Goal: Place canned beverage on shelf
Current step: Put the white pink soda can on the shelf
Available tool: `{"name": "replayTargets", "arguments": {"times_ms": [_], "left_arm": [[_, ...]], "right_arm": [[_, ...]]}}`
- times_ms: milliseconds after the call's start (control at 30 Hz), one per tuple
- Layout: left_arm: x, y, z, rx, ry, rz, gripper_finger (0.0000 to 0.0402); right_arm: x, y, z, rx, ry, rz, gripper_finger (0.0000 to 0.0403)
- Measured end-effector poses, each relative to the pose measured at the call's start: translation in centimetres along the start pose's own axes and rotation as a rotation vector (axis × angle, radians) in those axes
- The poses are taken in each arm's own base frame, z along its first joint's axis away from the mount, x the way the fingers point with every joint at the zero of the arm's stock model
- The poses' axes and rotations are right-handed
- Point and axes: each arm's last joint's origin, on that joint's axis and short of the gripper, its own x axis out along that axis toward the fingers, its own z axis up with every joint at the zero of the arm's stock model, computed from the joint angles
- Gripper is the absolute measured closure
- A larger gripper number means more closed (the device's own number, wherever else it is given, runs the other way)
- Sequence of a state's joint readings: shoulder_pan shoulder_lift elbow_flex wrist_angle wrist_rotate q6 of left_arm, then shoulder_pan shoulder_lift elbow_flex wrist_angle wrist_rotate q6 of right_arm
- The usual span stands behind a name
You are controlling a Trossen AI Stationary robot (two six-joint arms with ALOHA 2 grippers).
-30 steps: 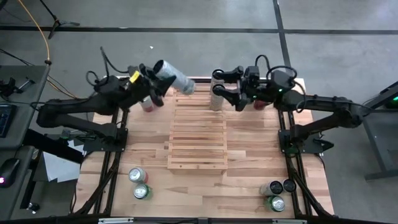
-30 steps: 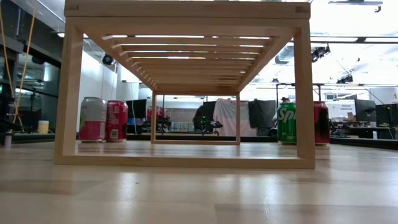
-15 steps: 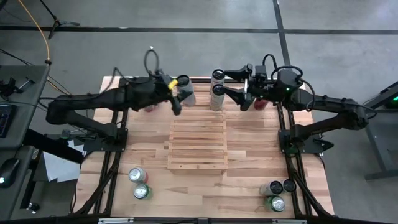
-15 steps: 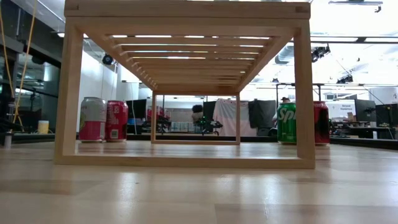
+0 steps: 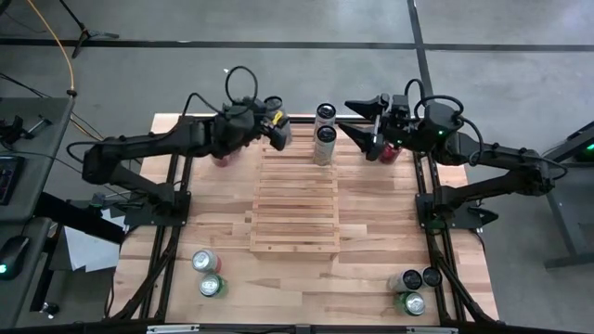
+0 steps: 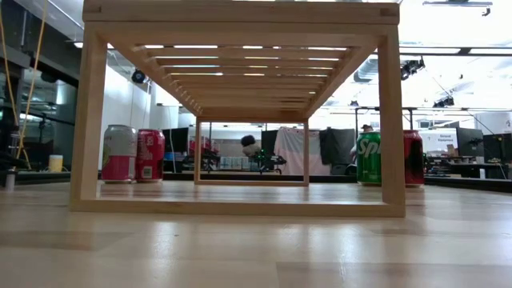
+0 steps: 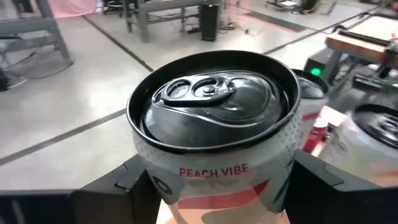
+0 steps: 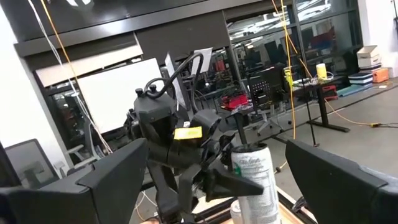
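- You have the left gripper (image 5: 275, 130) clamped on one can (image 5: 277, 131) at upper centre-left of the high view, right at the far end of the shelf (image 5: 295, 197); its wrist view shows that can (image 7: 214, 134) upright between the fingers (image 7: 109, 186), its label reading "PEACH VIBE".
- Your right gripper (image 5: 364, 119) sits at upper centre-right with its fingers spread wide and nothing between them.
- The shelf, one slatted rack, lies in the middle of the table (image 5: 371, 241).
- Two pale cans (image 5: 324, 134) stand touching at the shelf's far end, just left of the right gripper.
- One red can (image 5: 388, 153) shows under the right arm; another (image 5: 219, 156) under the left arm.
- Lower left holds two cans (image 5: 208, 273); lower right holds three (image 5: 411, 288).
- In the low view you see four cans: two at left (image 6: 133, 154), two at right (image 6: 389, 158).
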State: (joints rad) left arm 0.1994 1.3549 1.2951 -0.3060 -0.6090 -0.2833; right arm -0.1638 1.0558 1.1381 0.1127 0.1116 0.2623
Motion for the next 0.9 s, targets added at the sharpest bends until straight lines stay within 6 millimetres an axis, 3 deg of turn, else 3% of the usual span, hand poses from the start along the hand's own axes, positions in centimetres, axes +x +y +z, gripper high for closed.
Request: {"name": "replayTargets", "arguments": {"times_ms": [200,433,900], "left_arm": [[1.7,-0.3,-0.2,0.108,0.016,0.040,0.0168],[4.9,-0.5,-1.8,0.178,-0.060,-0.080,0.0168],[7.6,-1.4,-3.9,0.327,-0.033,-0.161,0.0168]], "right_arm": [[0.1,0.0,-0.1,0.025,0.003,-0.001,0.0036],[0.1,0.0,-0.1,0.055,0.004,-0.001,0.0036],[0.1,0.0,-0.1,0.072,0.005,0.001,0.0036]]}}
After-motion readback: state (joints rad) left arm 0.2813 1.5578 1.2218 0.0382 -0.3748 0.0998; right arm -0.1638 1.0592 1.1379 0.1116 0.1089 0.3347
